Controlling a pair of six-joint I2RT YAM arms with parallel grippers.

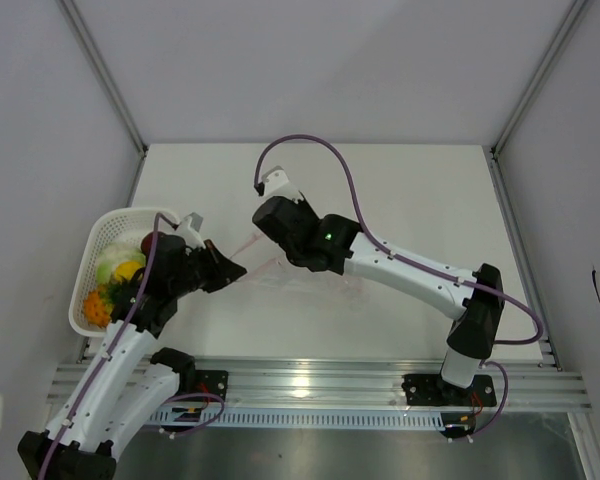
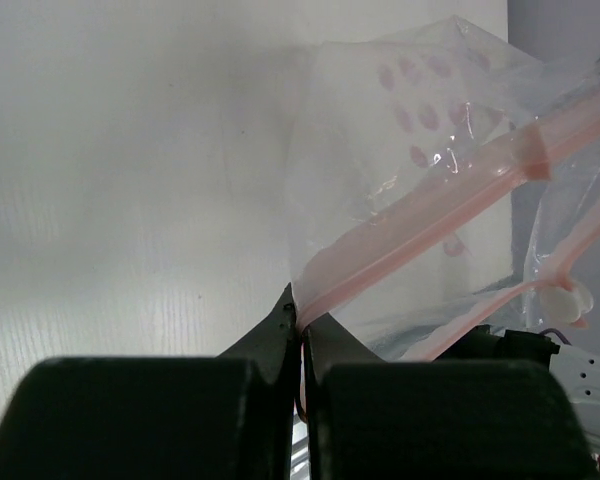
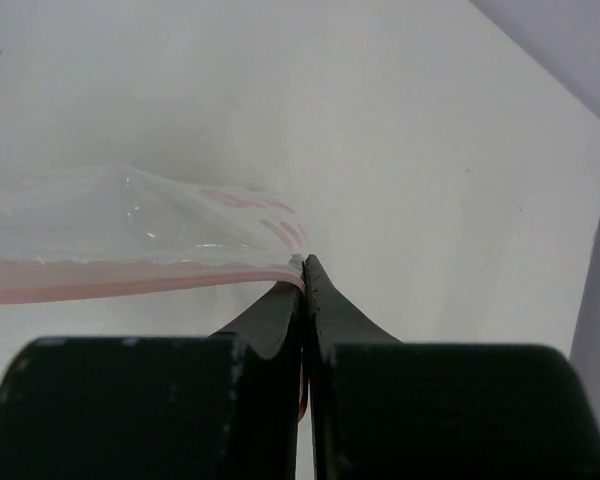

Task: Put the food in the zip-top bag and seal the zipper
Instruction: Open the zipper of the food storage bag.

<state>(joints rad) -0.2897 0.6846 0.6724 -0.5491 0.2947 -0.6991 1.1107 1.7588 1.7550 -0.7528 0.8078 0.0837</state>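
Zip-top bag (image 2: 410,150): clear, empty; strung betw. both pincers over counter (image 1: 400,190), just right of white lattice basket (image 1: 110,222).
Zipper (image 2: 430,215): long axis approx. left-right, pincer to pincer; lips look parted.
Left pincer (image 2: 300,325): pressed together on Zipper end.
Right pincer (image 3: 303,268): pressed together on opp. end.
Food (image 1: 120,275): all in basket.
Progress: est. early; loading & sealing left.
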